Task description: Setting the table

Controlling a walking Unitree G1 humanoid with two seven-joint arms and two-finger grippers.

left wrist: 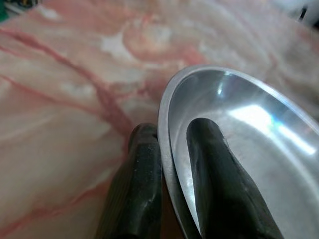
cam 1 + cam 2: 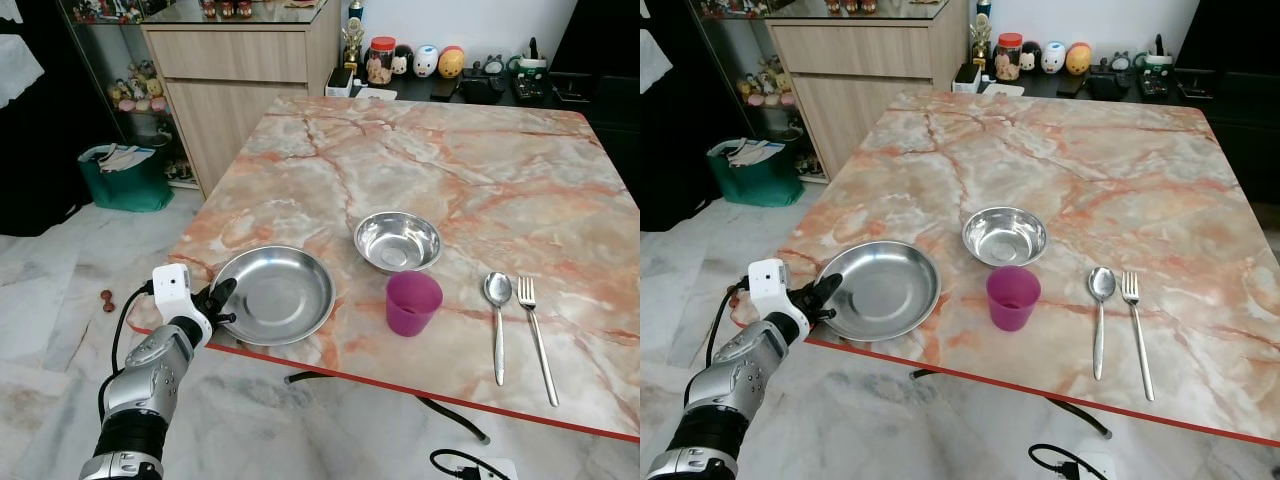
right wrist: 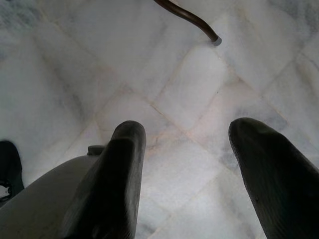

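Note:
A shallow steel plate [image 2: 277, 294] lies at the near left corner of the marble table [image 2: 450, 170]. My left gripper [image 2: 220, 303] is shut on the plate's left rim [image 1: 167, 149], one finger inside and one outside. To its right are a steel bowl [image 2: 397, 240], a purple cup [image 2: 412, 303], a spoon [image 2: 497, 320] and a fork [image 2: 536, 335]. My right gripper [image 3: 187, 144] hangs open over the floor, holding nothing.
A wooden cabinet [image 2: 240, 80] stands behind the table's left side, with a green basket [image 2: 125, 175] on the floor beside it. Jars and figurines [image 2: 420, 60] line a dark shelf at the back. A cable [image 2: 460, 462] lies on the marble floor near the table's front edge.

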